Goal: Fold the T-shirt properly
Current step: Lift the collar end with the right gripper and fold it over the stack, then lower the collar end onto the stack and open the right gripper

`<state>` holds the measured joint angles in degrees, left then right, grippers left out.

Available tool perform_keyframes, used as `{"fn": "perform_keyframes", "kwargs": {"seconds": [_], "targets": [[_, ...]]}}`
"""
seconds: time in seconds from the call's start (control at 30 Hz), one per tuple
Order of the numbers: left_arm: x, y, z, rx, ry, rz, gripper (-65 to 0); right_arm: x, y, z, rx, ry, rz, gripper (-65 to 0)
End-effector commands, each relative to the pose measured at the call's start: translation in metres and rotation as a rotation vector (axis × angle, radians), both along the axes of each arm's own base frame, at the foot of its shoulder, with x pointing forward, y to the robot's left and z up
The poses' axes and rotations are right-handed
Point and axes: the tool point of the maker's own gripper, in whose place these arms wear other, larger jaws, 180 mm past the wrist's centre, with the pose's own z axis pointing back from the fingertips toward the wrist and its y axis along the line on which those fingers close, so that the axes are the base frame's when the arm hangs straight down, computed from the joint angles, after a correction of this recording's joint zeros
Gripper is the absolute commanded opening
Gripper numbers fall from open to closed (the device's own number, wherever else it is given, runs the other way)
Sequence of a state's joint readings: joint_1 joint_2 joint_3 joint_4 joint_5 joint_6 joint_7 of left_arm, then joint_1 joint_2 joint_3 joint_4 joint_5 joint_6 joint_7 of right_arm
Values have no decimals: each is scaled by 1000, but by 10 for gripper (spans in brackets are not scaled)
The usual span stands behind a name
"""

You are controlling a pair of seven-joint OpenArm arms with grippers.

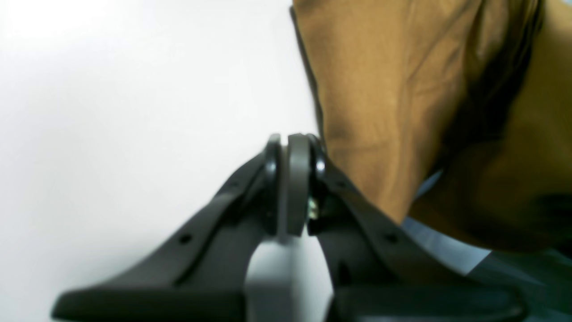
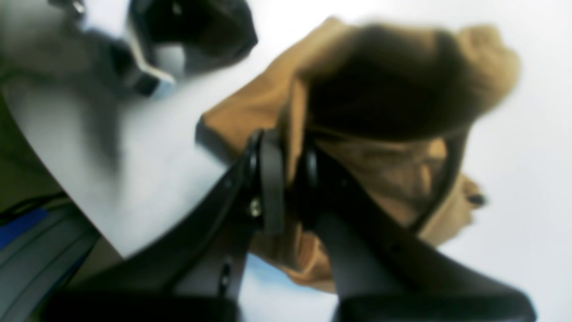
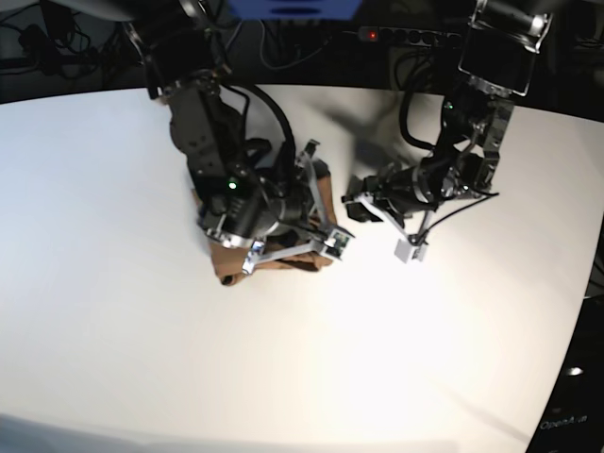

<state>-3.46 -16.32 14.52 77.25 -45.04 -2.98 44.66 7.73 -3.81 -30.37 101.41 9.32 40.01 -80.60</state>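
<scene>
Open white table (image 3: pixel 311 377) is lying clear on all sides, while the right arm (image 3: pixel 222 142) is covering most of the bunched T-shirt (image 3: pixel 283 262), blocking access from above.

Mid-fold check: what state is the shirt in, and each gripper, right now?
T-shirt: bunched in a heap on the white table, not flat.
Right gripper: shut on a fold of the T-shirt.
Left gripper: shut, nothing seen between its fingers, beside the shirt's edge.
</scene>
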Motion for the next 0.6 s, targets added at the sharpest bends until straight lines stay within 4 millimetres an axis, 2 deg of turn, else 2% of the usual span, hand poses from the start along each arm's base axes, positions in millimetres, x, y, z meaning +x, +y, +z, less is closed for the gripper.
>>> {"fn": "perform_keyframes", "kwargs": {"seconds": [0.0, 0.07, 0.23, 0.4, 0.57], "targets": [[1, 4, 3, 25, -4, -7, -622, 9, 6, 10, 22, -29, 5, -641], [-9, 5, 5, 28, -7, -20, -622, 7, 4, 2, 10, -8, 7, -641], [-14, -1, 28, 18, -71, -58, -622, 15, 11, -4, 5, 3, 34, -641], [-33, -3, 27, 15, -61, -72, -622, 24, 13, 1, -11, -19, 49, -641], [-41, -1, 21, 25, -47, -71, -622, 37, 13, 13, -14, -57, 50, -641]]}}
